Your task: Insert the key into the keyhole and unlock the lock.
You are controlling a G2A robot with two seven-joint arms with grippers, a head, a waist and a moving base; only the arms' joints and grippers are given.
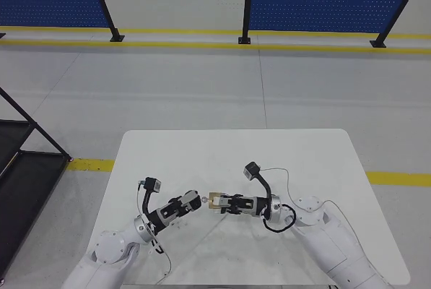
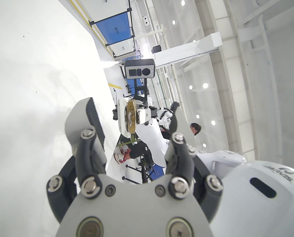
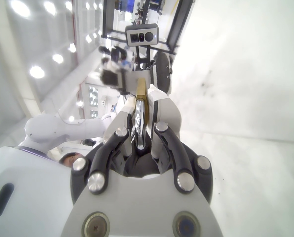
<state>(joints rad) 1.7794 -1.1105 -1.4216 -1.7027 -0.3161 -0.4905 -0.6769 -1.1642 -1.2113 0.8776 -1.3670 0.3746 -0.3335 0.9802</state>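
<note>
A brass padlock (image 1: 214, 201) with a chrome shackle (image 3: 139, 119) is held above the white table (image 1: 237, 152) near its front middle. My right gripper (image 1: 228, 204) is shut on it, fingers (image 3: 164, 109) clamped on both flat sides of the lock (image 3: 142, 91). The lock's keyhole end (image 2: 131, 117) points at my left gripper (image 1: 195, 202), which sits a short way off and level with it. That left gripper (image 2: 134, 122) is open, its pads (image 2: 95, 122) wide apart with nothing between them. A small silver key sticks out of the lock's keyhole end.
A black shelf cart (image 1: 13, 166) stands on the floor left of the table. Blue barrier panels (image 1: 316, 14) and yellow floor lines run along the back. A thin cable (image 1: 287, 180) loops off the right arm over the table.
</note>
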